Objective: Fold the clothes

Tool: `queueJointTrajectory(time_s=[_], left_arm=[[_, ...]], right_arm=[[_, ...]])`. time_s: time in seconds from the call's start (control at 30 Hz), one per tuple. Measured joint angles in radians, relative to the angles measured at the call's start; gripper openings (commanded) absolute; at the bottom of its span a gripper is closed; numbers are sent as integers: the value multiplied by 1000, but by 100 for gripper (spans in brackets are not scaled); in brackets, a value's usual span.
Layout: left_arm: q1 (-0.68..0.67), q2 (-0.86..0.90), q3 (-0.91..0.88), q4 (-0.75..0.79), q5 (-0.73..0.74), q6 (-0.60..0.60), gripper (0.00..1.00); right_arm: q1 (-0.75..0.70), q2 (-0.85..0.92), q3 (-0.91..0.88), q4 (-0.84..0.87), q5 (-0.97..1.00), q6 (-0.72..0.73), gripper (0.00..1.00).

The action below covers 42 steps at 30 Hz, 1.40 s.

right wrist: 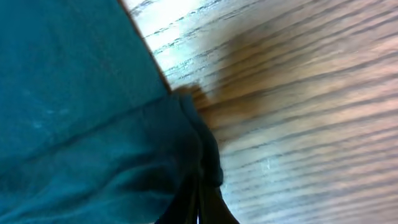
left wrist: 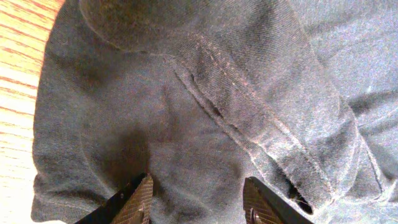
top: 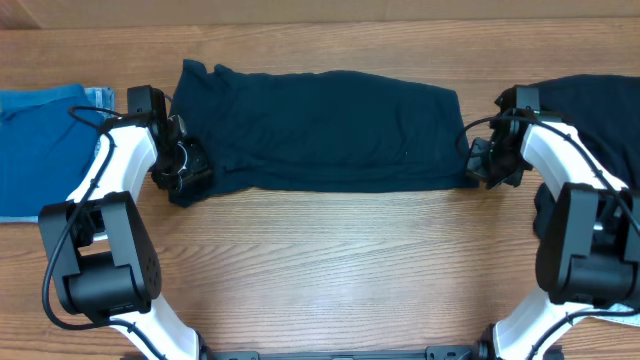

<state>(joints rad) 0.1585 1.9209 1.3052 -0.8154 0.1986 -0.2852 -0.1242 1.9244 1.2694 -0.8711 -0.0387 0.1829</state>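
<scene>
Navy shirt point(top: 320, 130) lies as a wide flat rectangle mid wood-grain table point(top: 330, 270). Left gripper point(left wrist: 198, 200) is at its left end, fingers spread over knit fabric by a stitched seam point(left wrist: 249, 118). Right gripper point(right wrist: 200, 208) has fingers pressed together, pinching the bunched right corner. Blue garment point(top: 45, 140) far left, second dark garment point(top: 600, 100) far right

The overhead camera looks straight down at the table point(top: 330, 270). Each wrist camera faces down, very near one end of the dark garment point(top: 320, 130), also visible overhead.
</scene>
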Motion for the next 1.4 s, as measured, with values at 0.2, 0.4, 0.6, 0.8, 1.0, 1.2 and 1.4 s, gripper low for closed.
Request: queueJointTrajectory(time_s=[0.2,0.4,0.6,0.8,1.0,1.2,1.4], left_arm=[[0,0,0,0,0,0,50],[0,0,0,0,0,0,50],[0,0,0,0,0,1,50],[0,0,0,0,0,4,50],[0,0,0,0,0,5,52],[0,0,0,-8,0,11,82],[0,0,50,-86,1,12,78]], right_arm=[[0,6,29,13,-22,0,4],[0,-1,139,116,-40,0,4],[0,0,140,155,-43,0,6],[0,23,140,69,-108,-22,4],[17,23,140,-65,-248,-140,4],[34,24,122,-50,-245,-169,4],[34,91,87,-9,-242,-176,4]])
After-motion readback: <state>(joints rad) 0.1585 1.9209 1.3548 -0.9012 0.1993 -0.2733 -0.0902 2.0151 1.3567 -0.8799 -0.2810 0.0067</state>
